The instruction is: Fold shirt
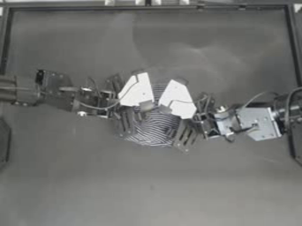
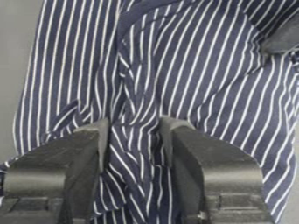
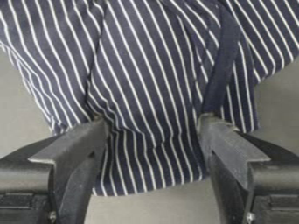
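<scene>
The shirt (image 1: 154, 127), navy with fine white stripes, lies bunched in a small heap at the table's middle, between both arms. My left gripper (image 1: 126, 121) comes in from the left and sits on the heap's left side. In the left wrist view the gripper (image 2: 134, 131) is partly open, its fingers on either side of a wrinkled gather of the shirt (image 2: 192, 74). My right gripper (image 1: 184, 134) reaches the heap's right side. In its wrist view the gripper (image 3: 153, 124) is open, its jaws standing wide astride a smooth part of the shirt (image 3: 146, 65), whose edge ends over bare table.
The dark table (image 1: 147, 185) stretches around the heap on all sides. A raised frame (image 1: 147, 6) runs along the far edge and down both sides.
</scene>
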